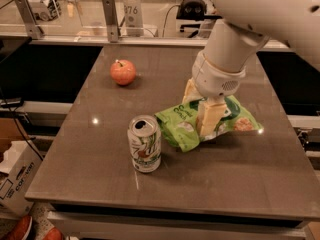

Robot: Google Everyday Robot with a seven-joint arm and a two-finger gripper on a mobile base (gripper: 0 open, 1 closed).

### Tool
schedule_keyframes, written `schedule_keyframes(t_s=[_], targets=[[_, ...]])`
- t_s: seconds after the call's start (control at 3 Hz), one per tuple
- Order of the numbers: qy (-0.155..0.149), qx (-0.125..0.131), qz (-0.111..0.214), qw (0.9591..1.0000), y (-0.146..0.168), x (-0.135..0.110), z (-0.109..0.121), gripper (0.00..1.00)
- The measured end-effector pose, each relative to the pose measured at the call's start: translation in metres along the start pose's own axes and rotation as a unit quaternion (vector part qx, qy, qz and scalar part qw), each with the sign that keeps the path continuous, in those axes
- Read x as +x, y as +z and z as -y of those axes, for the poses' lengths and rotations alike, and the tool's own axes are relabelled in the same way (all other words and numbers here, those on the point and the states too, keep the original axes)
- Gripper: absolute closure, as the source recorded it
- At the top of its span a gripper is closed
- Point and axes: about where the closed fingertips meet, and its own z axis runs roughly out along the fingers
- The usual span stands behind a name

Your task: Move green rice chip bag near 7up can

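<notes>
The green rice chip bag [182, 126] is a crinkly light-green bag over the grey table [235, 174], right of centre. My gripper [206, 119] comes down from the upper right and is opening to release the bag, its cream fingers [210, 119] at the bag's middle. The 7up can [144, 144] stands upright near the front of the table, white and green with an open silver top. The bag's left end is at the right side of the can, with no gap showing between them.
A red-orange apple [123, 72] sits at the back left of the table. A glass partition with metal posts [111, 19] runs along the far edge. A cardboard box [15, 176] stands on the floor at the left.
</notes>
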Motion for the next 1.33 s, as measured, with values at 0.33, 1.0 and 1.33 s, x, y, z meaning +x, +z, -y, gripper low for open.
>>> schedule_keyframes(t_s=[0.33,1.0,1.33], targets=[[-0.004,-0.002,-0.008,1.0000,0.0072,-0.0048,-0.0084,0.62],[-0.006,0.000,-0.013,0.9999,0.0111,-0.0078,-0.0137,0.13],[-0.006,0.001,-0.013,0.9999,0.0108,-0.0084,-0.0138,0.00]])
